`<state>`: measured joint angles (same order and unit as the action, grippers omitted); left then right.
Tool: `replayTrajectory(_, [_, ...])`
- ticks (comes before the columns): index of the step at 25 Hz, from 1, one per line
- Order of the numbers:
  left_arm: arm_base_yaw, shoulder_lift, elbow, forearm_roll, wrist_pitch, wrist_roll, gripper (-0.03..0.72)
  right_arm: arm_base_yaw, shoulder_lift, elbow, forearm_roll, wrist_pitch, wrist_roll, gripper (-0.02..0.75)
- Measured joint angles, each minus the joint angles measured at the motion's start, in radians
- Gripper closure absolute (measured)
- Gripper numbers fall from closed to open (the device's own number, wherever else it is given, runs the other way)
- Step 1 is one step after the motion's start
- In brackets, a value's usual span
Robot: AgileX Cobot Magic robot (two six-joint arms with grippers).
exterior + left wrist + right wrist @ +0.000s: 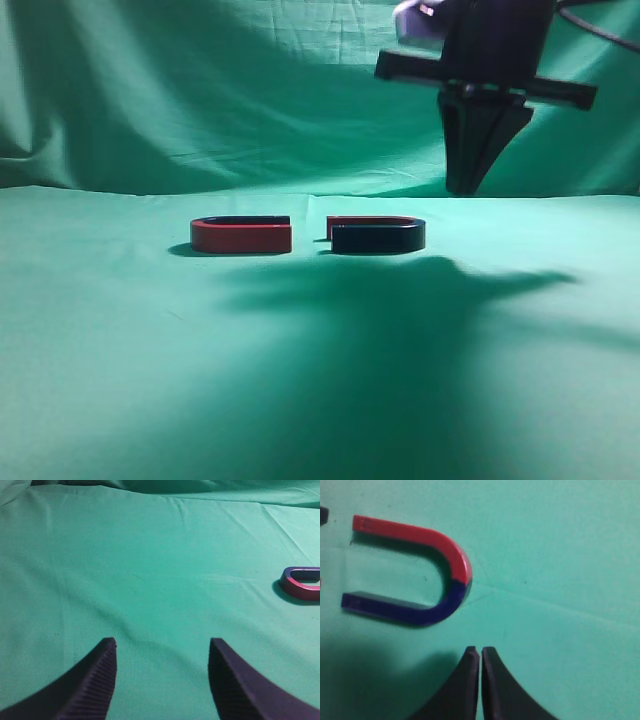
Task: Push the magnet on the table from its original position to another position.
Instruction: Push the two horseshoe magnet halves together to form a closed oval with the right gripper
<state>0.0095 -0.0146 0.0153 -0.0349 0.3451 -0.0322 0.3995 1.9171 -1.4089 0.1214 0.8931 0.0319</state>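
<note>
Two U-shaped magnets lie on the table (110,340), which is the biggest thing here, a wide flat top under wrinkly green cloth. No box, bowl or tray shows in any view, so nothing sits inside anything.

Next biggest is the right gripper (468,185). It hangs in the air, above the magnets, off to the right. Its two black fingers (492,680) are pressed tight together with nothing between them. I think they are squeezed flat like that to make one firm tip for pushing, because a push needs no grabbing.

From the left wrist view, the left gripper (162,652) has its fingers spread wide apart and holds nothing. It is over bare cloth, well apart from the work, so it seems to be just waiting.

Smallest are the magnets. The magnet (378,236) to push is the right one, with its dark side near us and its red arm behind. Its open end faces the other magnet (241,235), near it but not touching.
</note>
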Motion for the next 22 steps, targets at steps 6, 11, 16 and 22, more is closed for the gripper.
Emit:
replayTrajectory(6, [0.0, 0.0, 0.0, 0.0, 0.0, 0.0, 0.289, 0.0, 0.144, -0.132, -0.007, 0.04, 0.016, 0.738])
replayTrajectory(11, [0.0, 0.0, 0.0, 0.0, 0.0, 0.0, 0.289, 0.0, 0.196, -0.182, -0.002, 0.042, 0.016, 0.738])
replayTrajectory(16, [0.0, 0.0, 0.0, 0.0, 0.0, 0.0, 0.289, 0.019, 0.223, -0.22, 0.002, 0.045, 0.016, 0.738])
replayTrajectory(22, [0.0, 0.0, 0.0, 0.0, 0.0, 0.0, 0.289, 0.057, 0.231, -0.224, 0.013, 0.025, 0.016, 0.738])
